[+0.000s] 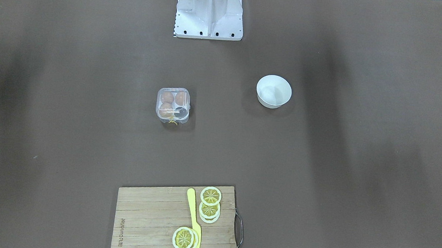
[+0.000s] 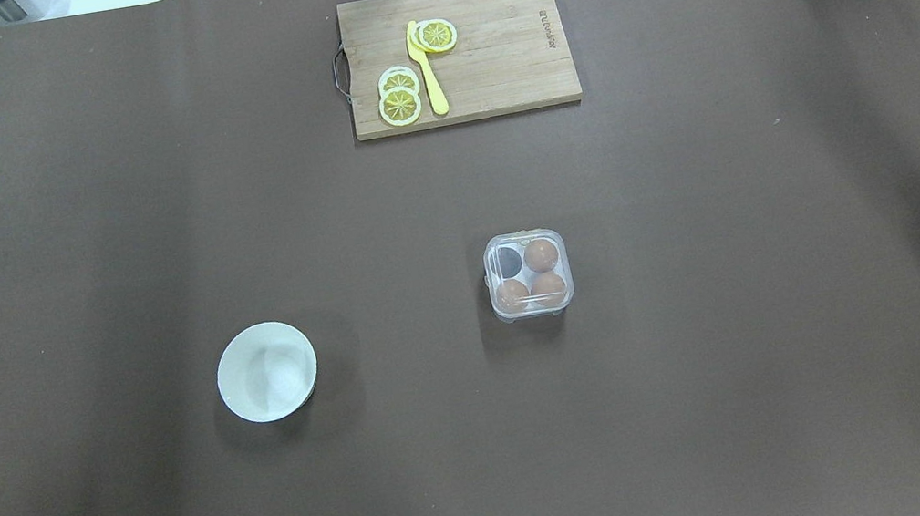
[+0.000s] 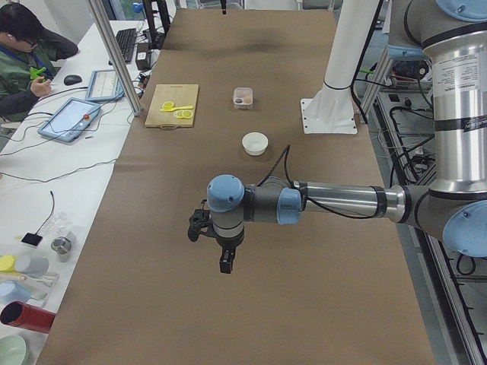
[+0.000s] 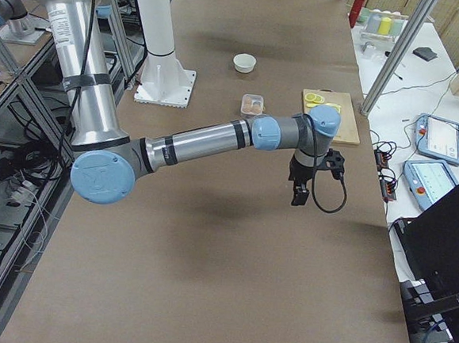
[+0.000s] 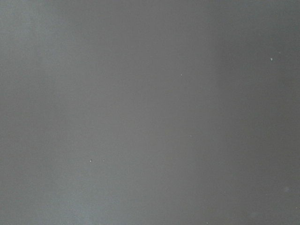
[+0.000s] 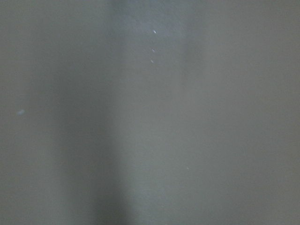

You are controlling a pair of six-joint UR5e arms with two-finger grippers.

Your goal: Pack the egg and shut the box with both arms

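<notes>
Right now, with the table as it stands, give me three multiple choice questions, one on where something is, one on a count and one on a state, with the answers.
1. In the overhead view, where is the white bowl?
A. right of the box, touching it
B. left of the box, apart from it
C. inside the box

2. How many eggs are in the box?
A. one
B. three
C. four

3. How does the box stand?
A. tipped on its side
B. stacked on the bowl
C. upright on the table

Answers:
1 B: bare table lies between the bowl and the box.
2 B: three cells hold brown eggs and one cell is empty.
3 C: its four cells face up and bare table surrounds it.
</notes>
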